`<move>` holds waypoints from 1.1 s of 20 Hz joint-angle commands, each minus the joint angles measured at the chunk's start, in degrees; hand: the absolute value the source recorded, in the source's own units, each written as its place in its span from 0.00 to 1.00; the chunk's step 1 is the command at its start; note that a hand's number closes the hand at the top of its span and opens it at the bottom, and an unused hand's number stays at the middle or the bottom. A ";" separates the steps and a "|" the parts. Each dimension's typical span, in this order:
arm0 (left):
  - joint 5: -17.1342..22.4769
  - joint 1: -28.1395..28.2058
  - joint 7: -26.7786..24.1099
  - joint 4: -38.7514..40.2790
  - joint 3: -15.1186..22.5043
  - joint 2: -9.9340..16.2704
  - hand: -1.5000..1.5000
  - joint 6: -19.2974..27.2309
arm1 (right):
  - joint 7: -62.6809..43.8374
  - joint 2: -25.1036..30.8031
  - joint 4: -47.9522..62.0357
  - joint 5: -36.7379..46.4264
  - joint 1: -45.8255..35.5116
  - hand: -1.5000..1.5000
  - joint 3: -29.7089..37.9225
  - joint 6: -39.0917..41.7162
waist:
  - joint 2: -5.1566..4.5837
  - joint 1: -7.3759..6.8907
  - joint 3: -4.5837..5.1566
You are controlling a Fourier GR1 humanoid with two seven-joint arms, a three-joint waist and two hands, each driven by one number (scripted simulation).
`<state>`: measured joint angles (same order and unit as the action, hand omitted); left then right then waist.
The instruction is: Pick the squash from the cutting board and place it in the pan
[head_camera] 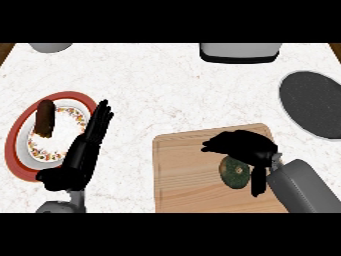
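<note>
The right hand [241, 145] hovers at lower right, fingers [258, 182] curled down over the squash [236, 172] on the cutting board [188, 170], the pan [319, 105] lying upper right.

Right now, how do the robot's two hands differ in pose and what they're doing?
The right hand is bent over the cutting board, above the green squash; the left hand is off the board, beside the plate. The right hand's fingers curl downward; the left hand's are straight, pointing away. Both are black, on grey forearms.
</note>
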<state>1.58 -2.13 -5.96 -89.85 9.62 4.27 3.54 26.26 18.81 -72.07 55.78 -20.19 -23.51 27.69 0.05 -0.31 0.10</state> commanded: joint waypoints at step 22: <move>0.15 2.80 -1.50 0.01 -3.20 -0.09 0.50 -0.85 | -20.06 -10.06 -0.92 4.21 5.35 1.00 18.41 -14.86 | 0.73 3.33 0.08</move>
<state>1.47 -0.44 -6.69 -90.15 7.15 4.44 2.10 19.76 13.11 -71.85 61.41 -16.80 -12.31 14.52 0.88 1.68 0.49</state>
